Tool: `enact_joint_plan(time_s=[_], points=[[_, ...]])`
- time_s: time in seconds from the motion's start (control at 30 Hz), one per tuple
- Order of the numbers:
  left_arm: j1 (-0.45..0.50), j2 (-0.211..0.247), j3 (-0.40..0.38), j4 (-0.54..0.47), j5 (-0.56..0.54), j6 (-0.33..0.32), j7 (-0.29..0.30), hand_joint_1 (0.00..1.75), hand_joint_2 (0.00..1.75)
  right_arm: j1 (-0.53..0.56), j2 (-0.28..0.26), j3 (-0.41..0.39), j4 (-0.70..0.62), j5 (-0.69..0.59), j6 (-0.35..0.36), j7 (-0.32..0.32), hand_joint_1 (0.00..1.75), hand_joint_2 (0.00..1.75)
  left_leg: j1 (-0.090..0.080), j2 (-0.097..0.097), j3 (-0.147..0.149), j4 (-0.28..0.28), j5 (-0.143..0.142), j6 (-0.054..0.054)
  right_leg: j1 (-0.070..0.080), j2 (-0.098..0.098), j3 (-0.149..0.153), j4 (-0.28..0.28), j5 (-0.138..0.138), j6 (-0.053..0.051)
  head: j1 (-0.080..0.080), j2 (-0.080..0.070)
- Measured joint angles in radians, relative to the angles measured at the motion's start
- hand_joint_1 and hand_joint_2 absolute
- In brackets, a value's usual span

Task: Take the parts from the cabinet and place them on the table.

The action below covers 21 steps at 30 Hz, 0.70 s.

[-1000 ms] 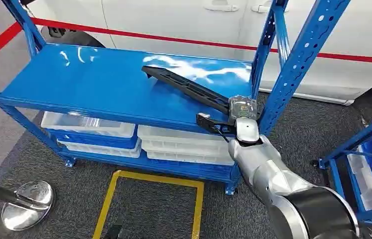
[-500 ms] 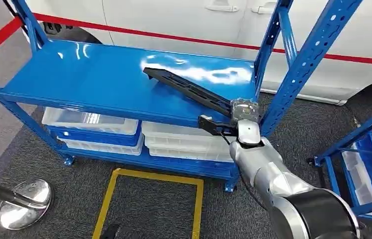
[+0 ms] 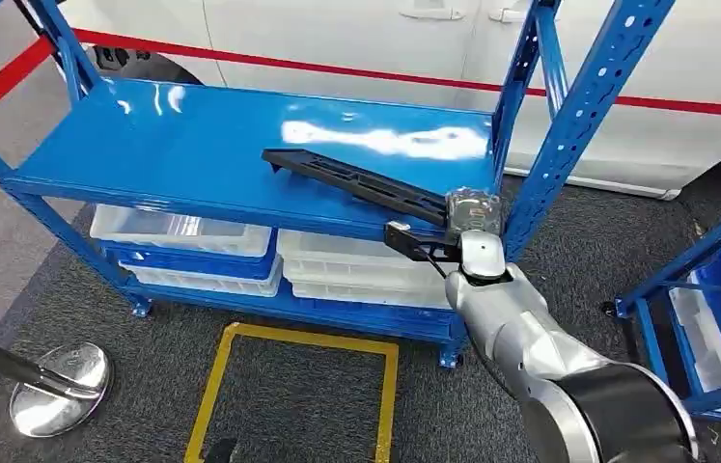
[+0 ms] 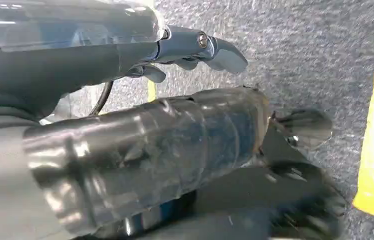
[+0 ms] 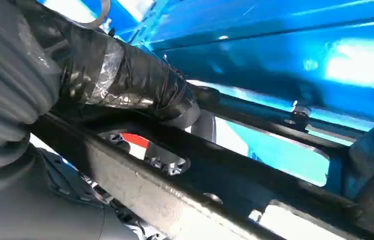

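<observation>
One long black part point(image 3: 356, 180) lies on the blue cabinet shelf point(image 3: 192, 145), its near end gripped by the right hand point(image 3: 470, 231); fingers point(image 5: 124, 80) clamp it, partly hidden. Far end has swung leftward since earlier. Left hand point(image 4: 184, 50): fingers fully open.

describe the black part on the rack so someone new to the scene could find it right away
Start at the blue metal rack beside the white car and look at its glossy top shelf. Near the right front post lies the long black part, slanting across the shelf, its near end held by the right hand. It is the sole dark, slim, ribbed item there; white bins sit below.
</observation>
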Motion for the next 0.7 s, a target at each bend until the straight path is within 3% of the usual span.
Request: enact_joint_plan(time_s=[0.03,0.07,0.13,0.17,0.2,0.23,0.3,0.33,0.37,0.4,0.47,0.5,0.53,0.57,0.63,0.67,0.7], points=[[0.0,-0.001,0.0,0.0,0.0,-0.001,0.0,0.0,0.0,-0.001,0.0,0.0,0.0,0.0,0.0,0.0,1.75,1.75,-0.008,-0.006,0.007,-0.019,-0.001,0.007,0.008,0.005,-0.012,0.012,0.003,0.009,-0.005,0.0],[-0.001,-0.001,0.0,0.0,0.0,-0.002,0.0,0.0,0.0,-0.001,0.0,0.0,0.0,0.0,-0.001,0.0,1.75,1.75,-0.008,-0.004,-0.004,-0.008,-0.001,0.02,0.008,0.011,-0.018,0.007,0.012,0.017,-0.004,0.0],[0.001,0.0,0.001,0.0,0.001,-0.002,0.002,0.0,0.0,0.003,-0.001,-0.001,0.0,0.0,-0.001,0.001,1.75,1.75,-0.013,-0.001,-0.01,-0.006,0.002,0.033,0.006,0.012,-0.02,0.001,0.02,0.029,-0.004,0.0],[0.001,0.0,0.001,0.0,0.001,-0.002,0.002,0.0,0.0,0.003,-0.005,-0.003,0.0,0.0,0.0,0.002,1.75,1.75,-0.01,0.003,-0.012,-0.014,0.01,0.046,0.003,0.014,-0.023,0.001,0.02,0.035,-0.004,0.0],[-0.002,0.0,0.001,0.0,0.001,-0.002,0.002,0.0,0.0,0.003,-0.008,-0.003,0.0,0.0,0.0,0.003,1.75,1.75,-0.01,0.008,-0.013,-0.017,0.018,0.058,0.0,0.016,-0.031,0.018,-0.005,0.037,-0.003,0.0],[-0.004,0.0,0.001,0.0,0.001,-0.002,0.001,0.0,0.0,0.002,-0.01,-0.004,0.0,0.0,0.0,0.003,1.75,1.75,-0.011,0.009,-0.019,-0.019,0.023,0.067,0.0,0.016,-0.049,0.067,-0.05,0.037,-0.003,0.0],[-0.005,0.0,0.001,0.0,0.001,-0.002,0.002,0.0,0.0,0.003,-0.012,-0.005,0.0,0.0,0.002,0.008,1.75,1.75,-0.017,0.013,-0.032,-0.019,0.031,0.077,0.003,0.018,-0.106,0.217,-0.136,0.037,-0.003,0.0],[-0.005,0.0,0.001,0.0,0.0,-0.003,0.002,0.0,0.0,0.004,-0.015,-0.005,0.001,0.0,0.004,0.012,1.75,1.75,-0.02,0.014,-0.039,-0.018,0.035,0.081,0.005,0.02,-0.125,0.279,-0.159,0.037,-0.004,0.0],[-0.004,0.0,0.001,0.0,-0.001,-0.003,0.002,0.0,0.0,0.004,-0.016,-0.005,0.001,0.0,0.005,0.014,1.75,1.75,-0.022,0.015,-0.044,-0.017,0.038,0.082,0.006,0.02,-0.125,0.299,-0.158,0.035,-0.004,0.0],[-0.004,0.0,0.001,0.0,-0.001,-0.003,0.002,0.0,0.0,0.001,-0.017,-0.005,0.001,0.0,0.014,0.017,1.75,1.75,-0.024,0.015,-0.049,-0.016,0.042,0.082,0.008,0.02,-0.102,0.274,-0.136,0.031,-0.003,0.0],[-0.004,0.0,0.001,0.0,-0.001,-0.004,0.002,0.0,0.0,-0.017,-0.019,-0.001,0.001,0.0,0.04,0.023,1.75,1.75,-0.027,0.015,-0.055,-0.013,0.047,0.08,0.013,0.02,-0.001,0.118,-0.068,0.016,-0.003,0.0],[-0.004,0.0,0.001,0.0,-0.001,-0.004,0.002,0.0,0.0,-0.028,-0.02,0.001,0.0,0.0,0.045,0.023,1.75,1.75,-0.027,0.015,-0.056,-0.011,0.049,0.077,0.019,0.02,0.05,0.034,-0.056,0.004,-0.004,0.0],[-0.005,-0.001,0.001,0.0,-0.001,-0.004,0.002,0.0,0.0,-0.038,-0.021,0.002,0.0,0.0,0.048,0.024,1.75,1.75,-0.033,0.015,-0.061,-0.011,0.053,0.07,0.025,0.017,0.065,0.006,-0.07,0.002,-0.004,0.0],[-0.005,-0.001,0.001,0.0,-0.001,-0.004,0.002,0.0,0.0,-0.044,-0.021,0.003,0.0,0.0,0.052,0.024,1.75,1.75,-0.029,0.016,-0.06,-0.014,0.058,0.064,0.027,0.019,0.059,0.008,-0.055,0.002,-0.006,0.0],[-0.006,-0.001,0.003,0.0,0.0,-0.004,0.002,0.0,0.0,-0.055,-0.023,0.003,0.0,0.0,0.062,0.028,1.75,1.75,-0.026,0.016,-0.062,-0.019,0.071,0.051,0.03,0.021,0.052,0.003,-0.052,-0.001,-0.005,0.0],[-0.005,-0.001,0.003,0.0,0.0,-0.005,0.002,0.0,0.0,-0.061,-0.024,0.003,0.0,0.0,0.068,0.03,1.75,1.75,-0.031,0.015,-0.063,-0.022,0.076,0.043,0.026,0.021,0.051,-0.009,-0.042,-0.009,-0.005,0.0],[-0.004,0.0,0.004,0.0,0.0,-0.005,0.002,0.0,0.0,-0.068,-0.024,0.003,0.0,0.0,0.074,0.03,1.75,1.75,-0.027,0.013,-0.071,-0.01,0.056,0.039,0.017,0.016,0.053,-0.019,-0.031,-0.014,-0.005,0.0]])
